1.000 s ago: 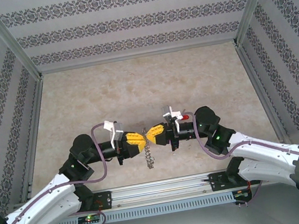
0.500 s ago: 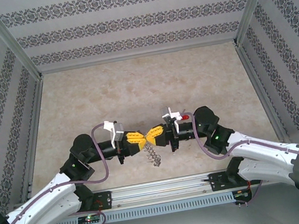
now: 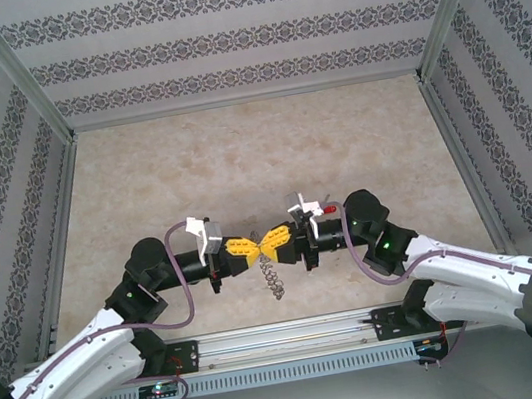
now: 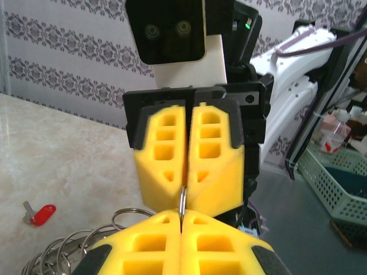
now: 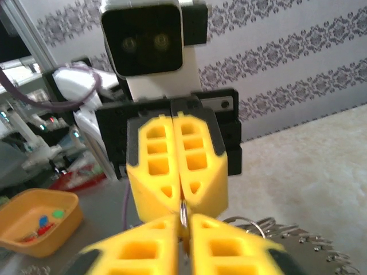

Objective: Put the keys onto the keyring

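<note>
L gripper [image 3: 251, 246] & R gripper [image 3: 269, 243] meet tip to tip, both clenched on keyring [image 3: 272, 282] (keys dangling below). Red key [image 4: 39, 213] lies on table [image 3: 238, 153].

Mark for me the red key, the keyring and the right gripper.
red key [image 4: 41, 214]: left wrist view, on its red head.
keyring [image 3: 271, 278]: top external view, on the hanging bunch of keys.
right gripper [image 4: 186, 193]: left wrist view, between its shut yellow fingertips.
</note>
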Robot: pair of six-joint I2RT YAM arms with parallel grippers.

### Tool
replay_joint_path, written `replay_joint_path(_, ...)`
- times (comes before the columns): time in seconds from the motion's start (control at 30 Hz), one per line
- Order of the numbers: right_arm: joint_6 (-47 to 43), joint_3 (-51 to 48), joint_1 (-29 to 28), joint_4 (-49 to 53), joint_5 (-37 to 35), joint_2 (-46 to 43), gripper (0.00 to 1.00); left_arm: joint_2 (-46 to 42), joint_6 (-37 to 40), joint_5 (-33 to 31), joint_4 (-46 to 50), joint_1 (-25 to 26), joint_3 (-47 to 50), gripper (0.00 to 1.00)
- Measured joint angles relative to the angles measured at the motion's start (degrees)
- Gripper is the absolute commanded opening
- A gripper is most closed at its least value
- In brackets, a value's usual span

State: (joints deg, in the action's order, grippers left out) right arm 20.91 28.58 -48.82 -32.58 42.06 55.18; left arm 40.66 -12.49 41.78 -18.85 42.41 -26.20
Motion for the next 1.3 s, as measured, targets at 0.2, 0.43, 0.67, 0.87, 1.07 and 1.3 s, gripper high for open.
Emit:
replay_joint_path(0.2,-4.5,1.2,-0.2,10.6,-2.9,-4.2,0.25,-0.6,5.1,-0.4,8.4,0.0,-4.3,0.00)
replay_joint_path(0.43,-10.7,3.7,-0.2,24.1,-7.4,-9.6,0.25,1.9,11.1,-2.5,19.8,1.5,-10.1,0.00)
replay_joint_path(0.67,-15.4,5.2,-2.2,31.7,-10.0,-11.9,0.25,7.3,18.9,-6.8,37.0,4.1,-22.1,0.00)
replay_joint_path(0.87,-18.2,5.2,-4.9,33.4,-11.2,-11.3,0.25,12.9,23.8,-8.5,48.6,5.3,-29.9,0.00)
replay_joint_path(1.07,-19.6,5.2,-5.5,33.4,-11.9,-12.1,0.24,15.7,26.2,-9.3,54.3,6.1,-31.6,0.00)
replay_joint_path(1.3,-20.3,5.3,-6.2,32.6,-12.1,-11.6,0.24,17.3,28.0,-10.8,57.3,7.5,-33.7,0.00)
